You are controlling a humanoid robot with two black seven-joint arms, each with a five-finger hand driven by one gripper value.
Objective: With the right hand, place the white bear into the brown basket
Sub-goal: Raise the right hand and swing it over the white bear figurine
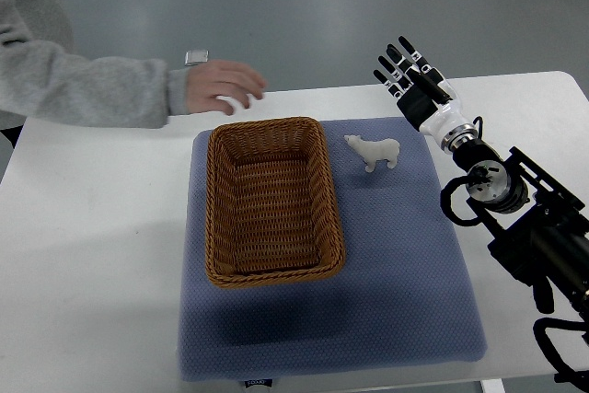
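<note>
the right hand [410, 68] hangs past the far edge of the blue mat [405, 264], fingers spread and holding nothing. the white bear [375, 151], small and smooth, stands on the mat just beside the brown basket [327, 195], a woven rectangular 1 with nothing inside. a person's hand [221, 87] rests beyond it.

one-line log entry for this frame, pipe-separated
phase: pre-grasp | right hand: open, beyond bear | white bear: standing on blue mat, right of brown basket | basket: empty | person's hand: on table behind basket
</note>
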